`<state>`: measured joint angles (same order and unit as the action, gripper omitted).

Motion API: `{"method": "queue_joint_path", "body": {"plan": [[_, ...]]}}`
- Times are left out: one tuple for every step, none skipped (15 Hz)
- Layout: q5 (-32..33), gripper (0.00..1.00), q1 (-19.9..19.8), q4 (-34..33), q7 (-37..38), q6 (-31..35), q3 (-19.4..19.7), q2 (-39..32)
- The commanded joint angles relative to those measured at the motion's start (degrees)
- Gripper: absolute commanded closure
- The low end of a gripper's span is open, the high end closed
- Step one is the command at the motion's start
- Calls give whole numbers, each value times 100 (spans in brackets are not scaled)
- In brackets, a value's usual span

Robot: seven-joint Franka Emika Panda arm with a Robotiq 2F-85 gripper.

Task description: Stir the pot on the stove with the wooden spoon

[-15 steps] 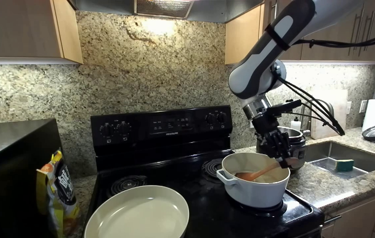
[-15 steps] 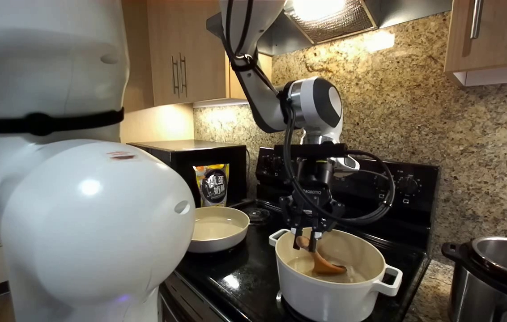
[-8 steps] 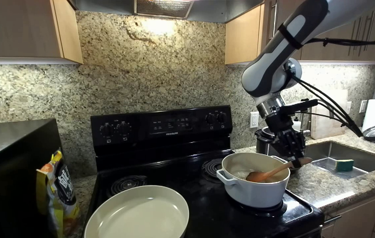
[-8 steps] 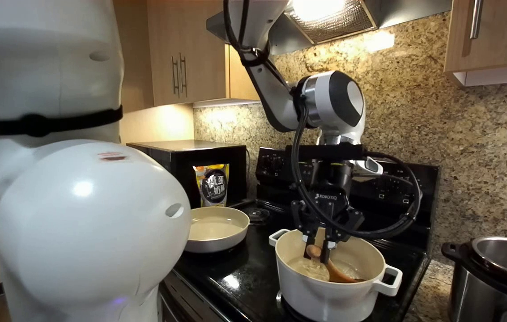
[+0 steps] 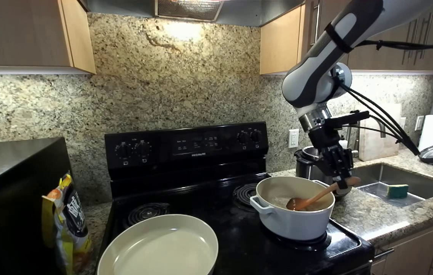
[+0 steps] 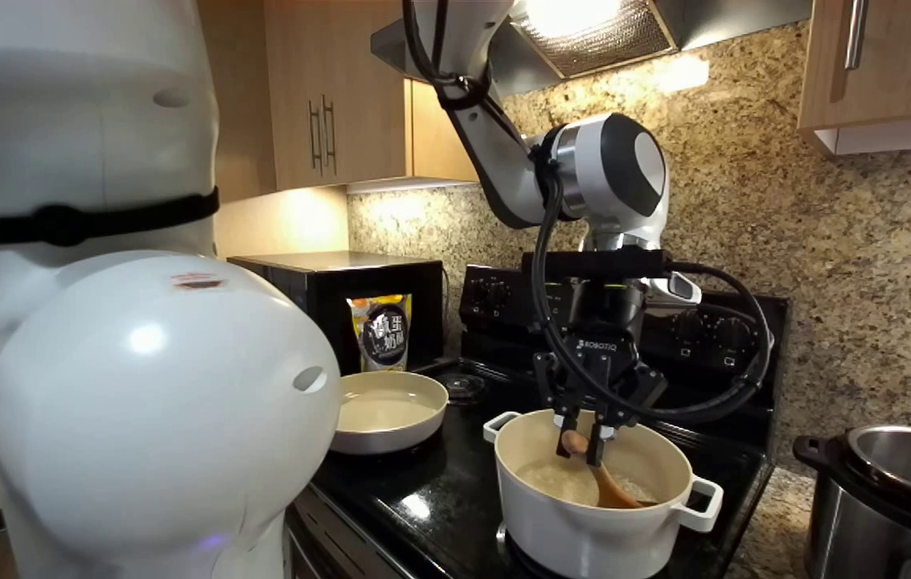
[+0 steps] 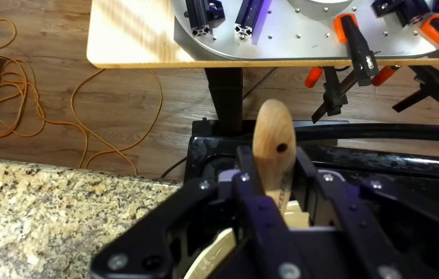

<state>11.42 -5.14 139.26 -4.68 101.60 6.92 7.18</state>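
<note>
Your hood lamp (image 6: 572, 14) blown out white; backsplash (image 5: 178, 72) bright below it, glow under cabinets (image 5: 21, 32). You get glare on stove (image 6: 447, 486), counter (image 5: 377, 219). Wrist view: your pincer (image 7: 274, 159) dark, soft toward bottom edge.

The white, grey-panelled arm (image 5: 315, 68) has black cables (image 6: 684, 415) and tool (image 6: 581, 451).

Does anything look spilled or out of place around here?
In the wrist view, the orange cord sprawls in loose loops across the floor, possibly a trip hazard. I see no spill; the tool holds the spoon in the pot.
</note>
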Motion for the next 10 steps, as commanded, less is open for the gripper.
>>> {"method": "queue_joint_path", "body": {"plan": [[-101,93,50,-197,-58,30,-96,-236],[-98,93,63,-234,-58,17,-121,-288],[-98,93,76,-256,-70,10,-141,-326],[-108,93,102,-273,-75,-12,-166,-373],[-108,93,132,-274,-83,-13,-196,-404],[-131,93,162,-273,-106,-17,-237,-452],[-149,93,183,-261,-121,-30,-270,-483],[-189,93,221,-219,-179,-42,-303,-511],[-208,93,261,-175,-178,-46,-343,-541],[-256,93,300,-126,-216,-49,-386,-565]]}}
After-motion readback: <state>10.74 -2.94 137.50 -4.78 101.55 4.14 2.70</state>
